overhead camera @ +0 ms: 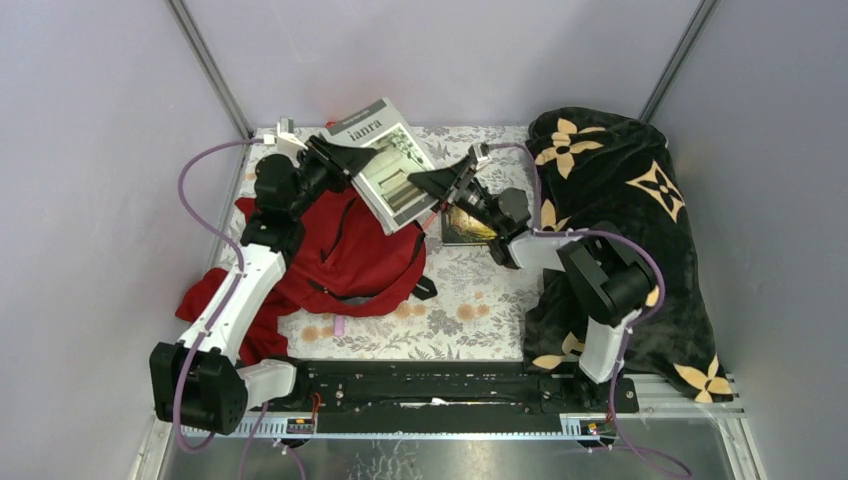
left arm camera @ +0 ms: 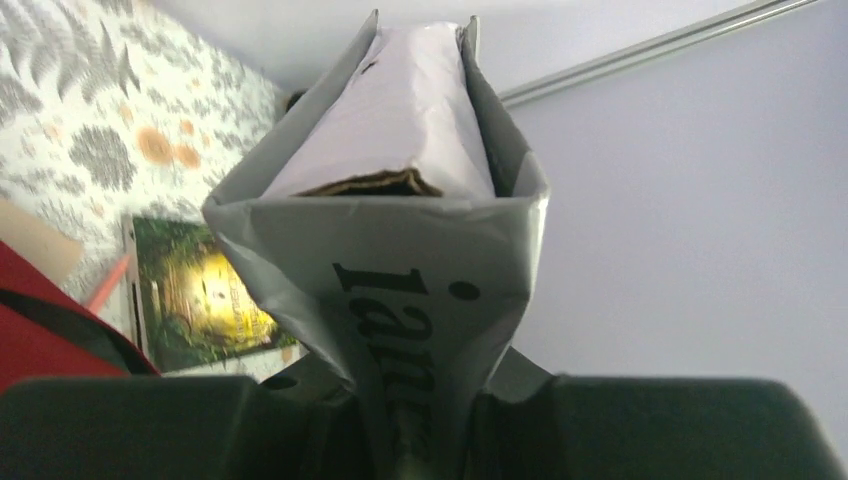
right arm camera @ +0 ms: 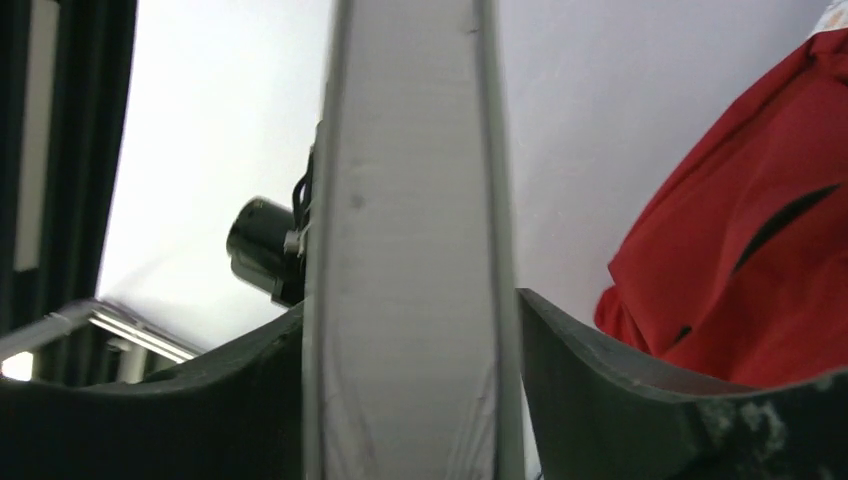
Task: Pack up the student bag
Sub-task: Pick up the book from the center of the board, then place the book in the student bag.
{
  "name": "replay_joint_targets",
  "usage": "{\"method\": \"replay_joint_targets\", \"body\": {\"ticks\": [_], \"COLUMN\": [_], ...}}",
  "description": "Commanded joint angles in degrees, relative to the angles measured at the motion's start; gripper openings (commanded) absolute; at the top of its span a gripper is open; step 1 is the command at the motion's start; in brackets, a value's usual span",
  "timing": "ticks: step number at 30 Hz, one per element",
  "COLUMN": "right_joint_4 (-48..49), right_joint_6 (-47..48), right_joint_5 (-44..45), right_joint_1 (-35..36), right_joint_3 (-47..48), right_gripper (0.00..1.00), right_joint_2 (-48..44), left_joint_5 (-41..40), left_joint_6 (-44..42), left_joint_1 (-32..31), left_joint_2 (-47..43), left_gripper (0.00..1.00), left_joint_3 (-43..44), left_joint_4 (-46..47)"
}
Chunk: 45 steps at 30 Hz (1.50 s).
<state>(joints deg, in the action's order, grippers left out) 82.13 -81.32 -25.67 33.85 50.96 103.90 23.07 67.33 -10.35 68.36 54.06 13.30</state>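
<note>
A grey book titled "ianra" is held in the air above the far middle of the table, by my left gripper. My left gripper is shut on its left side; in the left wrist view the cover is pinched and creased between the jaws. My right gripper is closing on its right edge; the page edge stands between the two fingers. The dark-red student bag lies on the table below and left of the book, and also shows in the right wrist view.
A second book with a green and yellow cover lies on the floral tablecloth under my right gripper, and shows in the left wrist view. A reddish pencil lies beside it. A black blanket with tan flowers fills the right side.
</note>
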Motion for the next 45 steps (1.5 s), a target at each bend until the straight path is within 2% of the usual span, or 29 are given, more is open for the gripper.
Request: {"method": "replay_joint_targets", "body": {"ticks": [1,2,3,4,5,6,9,12,14,15,16,18,19,21,25,30,32,36,40,42,45], "right_joint_4": [7.5,7.7,8.1,8.1,7.3,6.0,1.2,-10.0,-25.5,-36.0,-46.9,-70.0,-77.2,-84.7,-94.3,-96.8,-96.1,-95.3,-94.9,-94.2,-93.0], "right_joint_6": [-7.4,-8.5,-9.0,-9.2,-9.5,-9.8,-8.5,-1.6,6.8,14.9,21.4,34.4,38.9,44.9,52.1,53.3,52.8,53.5,54.1,53.6,52.2], "right_joint_5": [-2.7,-2.5,-2.1,-1.7,-1.7,-2.2,-7.1,-10.4,-11.1,-10.2,-7.4,4.3,10.4,18.2,26.0,29.8,29.1,27.4,24.1,20.8,16.7], "right_joint_1": [0.9,0.9,0.8,0.6,0.2,-0.6,-4.9,-10.6,-14.6,-16.2,-17.7,-18.1,-18.2,-18.4,-18.9,-18.9,-18.9,-18.9,-18.9,-19.0,-18.9], "right_joint_3": [9.9,10.1,9.7,9.1,8.0,6.8,2.0,-5.6,-7.4,-6.7,-5.0,-0.1,1.9,4.3,9.7,10.1,8.9,7.9,9.2,9.3,8.7], "right_gripper": [0.65,0.6,0.54,0.48,0.39,0.28,0.12,0.11,0.1,0.1,0.1,0.07,0.07,0.07,0.07,0.07,0.07,0.08,0.07,0.07,0.05], "right_joint_2": [4.1,4.4,4.4,4.0,3.3,2.4,-1.9,-11.1,-18.3,-22.1,-25.6,-32.0,-34.3,-38.0,-41.2,-44.8,-45.9,-45.3,-42.8,-42.0,-41.1], "left_joint_5": [-1.4,-2.0,-2.4,-2.7,-3.1,-3.9,-10.2,-18.4,-24.3,-25.7,-26.1,-27.7,-28.1,-29.3,-33.6,-43.5,-45.4,-46.4,-50.4,-51.9,-51.5], "left_joint_6": [-6.3,-6.9,-7.8,-8.9,-10.7,-13.2,-21.7,-28.3,-30.8,-32.0,-33.5,-36.5,-37.6,-39.1,-41.3,-41.8,-41.0,-41.9,-43.1,-43.9,-44.0], "left_joint_1": [-3.3,-3.7,-3.9,-4.0,-4.1,-4.0,-4.0,-5.0,-7.2,-8.6,-10.8,-16.7,-19.5,-24.0,-29.9,-34.6,-34.7,-34.7,-34.5,-33.7,-31.6], "left_joint_2": [-1.6,-1.5,-1.4,-1.4,-1.3,-1.4,-2.0,-3.5,-5.1,-6.2,-7.0,-6.8,-5.8,-2.7,2.1,11.0,11.9,11.6,13.0,13.9,14.7], "left_gripper": [0.2,0.25,0.34,0.49,0.67,0.78,0.98,0.99,0.99,0.99,0.99,0.99,0.99,0.99,0.99,0.99,0.94,0.7,0.36,0.26,0.04], "left_joint_3": [3.0,3.1,3.5,4.0,4.9,6.1,10.9,11.6,8.7,5.9,4.2,3.3,3.8,5.0,6.0,8.9,8.8,8.4,10.1,10.7,12.0], "left_joint_4": [-4.2,-4.7,-5.8,-7.9,-10.4,-13.5,-24.9,-32.4,-34.8,-34.6,-34.0,-34.3,-35.0,-37.1,-37.9,-41.9,-40.9,-38.7,-40.0,-40.1,-41.0]}}
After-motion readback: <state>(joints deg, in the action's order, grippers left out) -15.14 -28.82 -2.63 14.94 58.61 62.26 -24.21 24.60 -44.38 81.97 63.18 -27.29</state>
